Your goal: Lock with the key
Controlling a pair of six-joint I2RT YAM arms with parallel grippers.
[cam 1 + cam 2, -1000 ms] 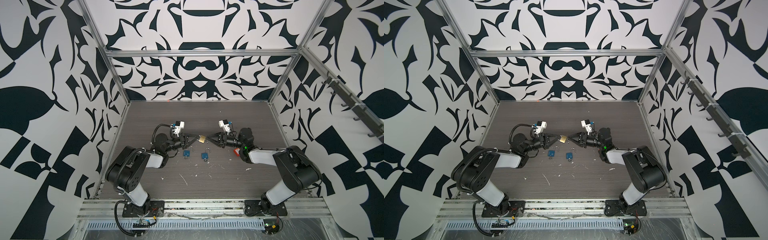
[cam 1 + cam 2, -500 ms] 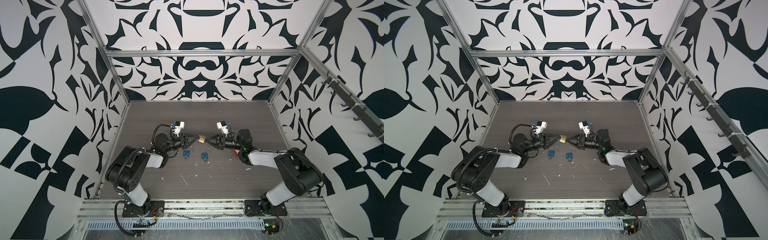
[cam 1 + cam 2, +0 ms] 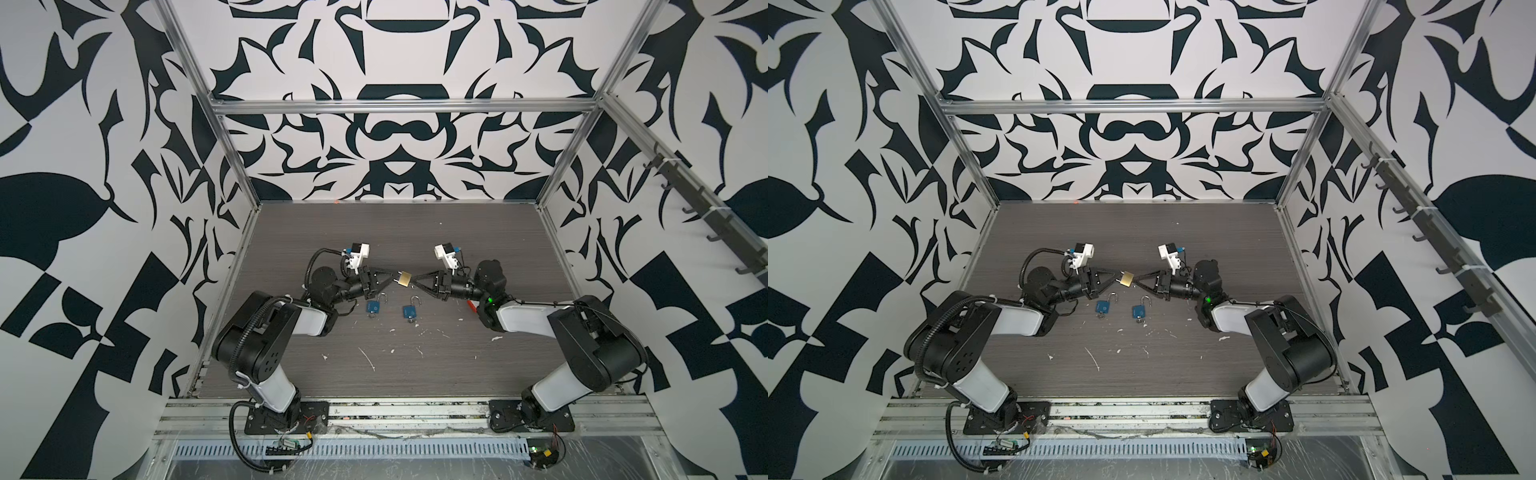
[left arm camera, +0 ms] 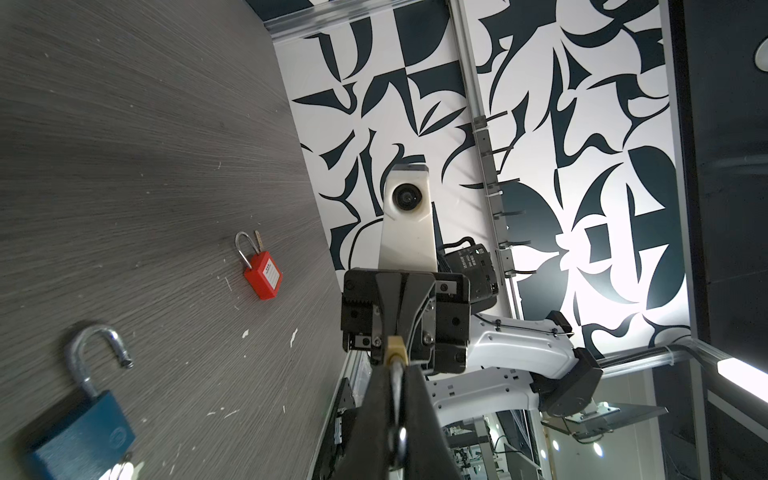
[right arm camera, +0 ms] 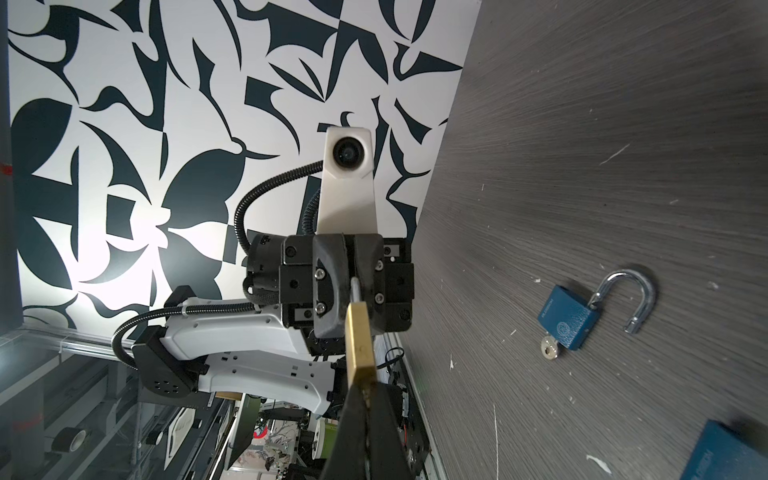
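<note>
Right gripper (image 3: 413, 284) advanced, jaws shut on brass padlock (image 3: 404, 279) base; left gripper (image 3: 393, 279) jaws pinched its shackle; blue padlocks (image 3: 372, 307) lay nearby.

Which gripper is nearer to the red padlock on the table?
Right. The right gripper, shut at the base of the brass padlock, is just inward of the red padlock by that arm's wrist. The left gripper holds the shackle from the far side.
</note>
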